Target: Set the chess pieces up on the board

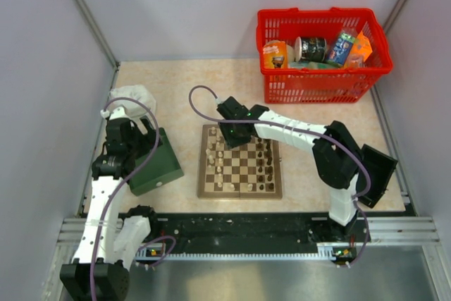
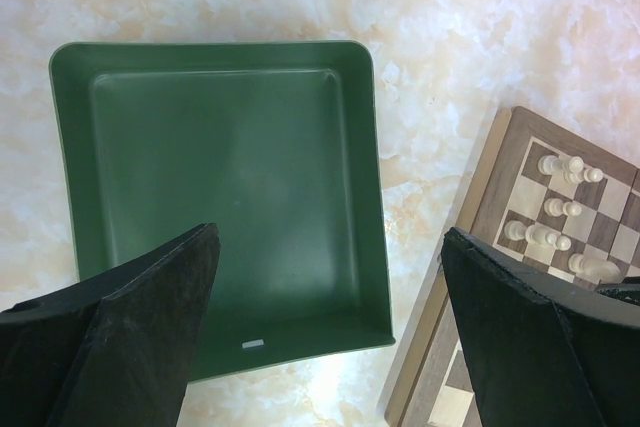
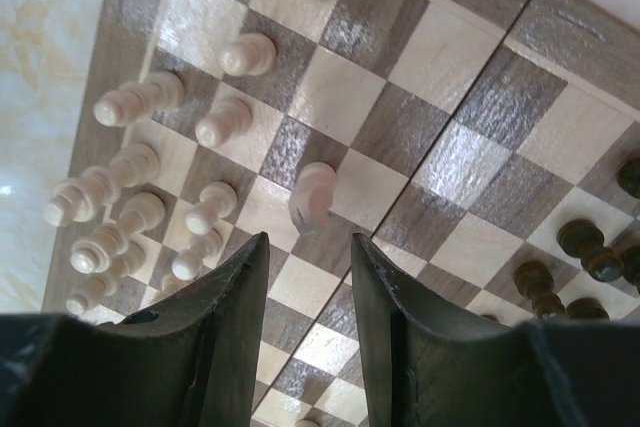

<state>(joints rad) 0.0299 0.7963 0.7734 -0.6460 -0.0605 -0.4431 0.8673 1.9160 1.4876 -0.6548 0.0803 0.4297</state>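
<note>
nearest us, the left gripper (image 2: 330,237) hangs over the green box (image 2: 220,177) with its fingers spread wide and nothing between them. what we can see of the box bottom is bare. just right of the box lies the board (image 1: 239,193), in the middle of the table (image 1: 176,89). the right gripper (image 3: 308,247) hovers low over the board's far-left part, its fingers parted by a narrow gap that holds nothing.

just beyond the tips stands a lone cream piece (image 3: 313,195), out toward the board's middle. it is apart from the cream chess pieces (image 3: 130,102) crowded in two files along the left edge. the dark chess pieces (image 3: 590,247) line the opposite edge.

we judge the step in hand to be taking this stray piece. to do it well we would centre the gap on it, come straight down, and close gently on its waist so it does not tip.

the room is fair: there are bare squares all round it, though the cream pawns sit near on one side. farther off, the red basket (image 1: 320,12) stands well apart at the table's far right corner.
</note>
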